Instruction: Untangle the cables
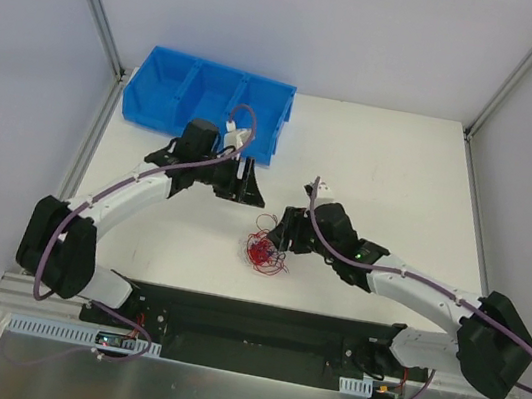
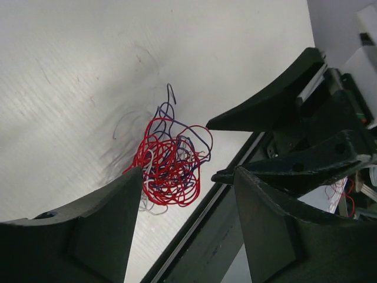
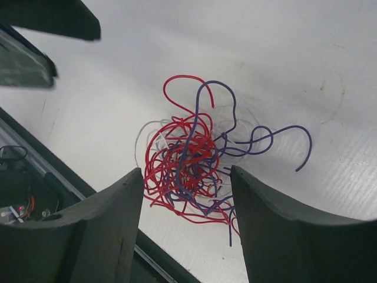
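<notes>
- Nearest the right wrist lens stand my own dark fingers [image 3: 100, 230], wide apart with nothing clamped. The right pincer [image 3: 186, 170] is open and poised directly over the bunch.
- The left pincer [image 2: 187, 171] is likewise open and empty. Seen from above, it hangs to the far-left of the bunch, apart from it and aimed its way.
- The cables [image 3: 188, 165] are one small knot of red, white and dark purple wires. They lie on the table just beyond the dark base plate [image 1: 257, 320], roughly midway between my two arms. No strand looks separated yet.
- Handling, as judged: the wires are hair-thin, almost weightless, springy and curled.
  - A pull on one strand would likely drag the whole clump along.
  - Thin wire may slip from the pads, and a hard tug could kink it.
- Hold points, as judged: the purple strand [image 3: 297, 147] arcs clear of the knot, and the red loop [image 3: 182, 79] stands out at its far side. One pincer could pin the core while the other draws off a free end.
- The table [image 1: 392, 169] is white, flat and matt, with faint scuffs. It probably gives the knot little grip.
- The blue bin [image 1: 212, 90] has divided compartments and sits at the far-left, well apart from the cables.
- White walls [image 1: 31, 21] close in both sides, with metal posts [image 1: 95, 0] at the far corners.
</notes>
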Action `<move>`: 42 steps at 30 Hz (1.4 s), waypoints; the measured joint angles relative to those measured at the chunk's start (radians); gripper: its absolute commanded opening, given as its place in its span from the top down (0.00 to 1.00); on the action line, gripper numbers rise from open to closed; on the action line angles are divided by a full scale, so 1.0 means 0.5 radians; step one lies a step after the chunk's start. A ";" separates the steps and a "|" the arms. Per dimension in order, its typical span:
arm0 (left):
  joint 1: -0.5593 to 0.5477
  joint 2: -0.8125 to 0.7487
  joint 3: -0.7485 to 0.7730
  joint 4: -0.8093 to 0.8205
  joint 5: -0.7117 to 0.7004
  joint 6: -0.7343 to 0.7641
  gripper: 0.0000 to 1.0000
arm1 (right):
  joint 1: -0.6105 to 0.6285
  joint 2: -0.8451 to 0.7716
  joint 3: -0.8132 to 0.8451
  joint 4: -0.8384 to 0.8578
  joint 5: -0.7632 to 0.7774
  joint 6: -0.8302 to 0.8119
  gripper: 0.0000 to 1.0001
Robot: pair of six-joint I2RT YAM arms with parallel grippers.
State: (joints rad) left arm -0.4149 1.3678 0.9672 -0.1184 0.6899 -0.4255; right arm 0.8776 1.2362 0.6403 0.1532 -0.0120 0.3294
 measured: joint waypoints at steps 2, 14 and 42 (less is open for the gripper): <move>-0.027 0.108 0.035 -0.094 0.011 0.076 0.39 | 0.019 0.031 0.028 -0.044 0.063 0.022 0.39; -0.156 0.565 0.243 -0.368 -0.021 0.263 0.50 | 0.066 0.160 0.047 -0.135 0.159 0.089 0.42; -0.335 -0.283 -0.010 -0.168 -0.650 0.489 1.00 | 0.118 0.265 0.041 -0.351 0.710 0.204 0.88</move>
State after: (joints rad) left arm -0.5823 1.2263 0.9623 -0.2024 0.3649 -0.1810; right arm 0.9367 1.3685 0.6609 -0.0223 0.3428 0.4316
